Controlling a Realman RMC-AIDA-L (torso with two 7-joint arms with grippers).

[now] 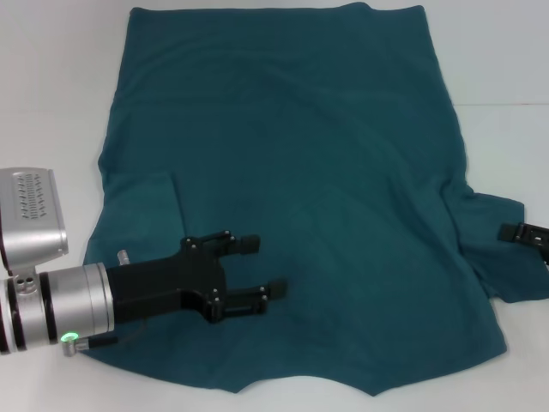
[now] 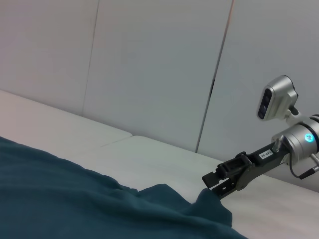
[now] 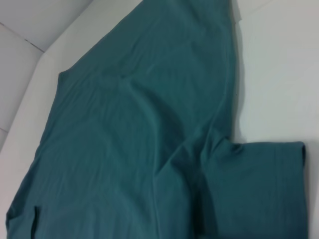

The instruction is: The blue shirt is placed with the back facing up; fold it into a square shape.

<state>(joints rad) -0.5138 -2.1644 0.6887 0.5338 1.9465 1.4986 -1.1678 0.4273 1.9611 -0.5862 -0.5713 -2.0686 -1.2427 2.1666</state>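
A: Start with the head view. Where does the blue shirt (image 1: 300, 197) lie?

B: It is spread across most of the frame on the white table (image 1: 497, 51). In the left part of the frame one sleeve looks already turned in over the body, with a short edge showing there. In the right part of the frame the other sleeve lies out flat. So the folding looks barely begun: perhaps one sleeve in, and the other sleeve and the body folds left to do.

A: And the left gripper (image 1: 262, 268)?

B: It sits at lower left, over the cloth, its fingers parted and nothing between them.

A: The right gripper (image 1: 525, 233)?

B: Only a black tip shows at the right edge, by the flat sleeve.

A: The left wrist view?

B: It shows the right gripper (image 2: 213, 182) at lower right, its tips at a raised peak of the cloth. Whether it has pinched the cloth, the view does not settle.

A: The right wrist view?

B: Only the shirt, with the flat sleeve at lower right; no fingers appear.
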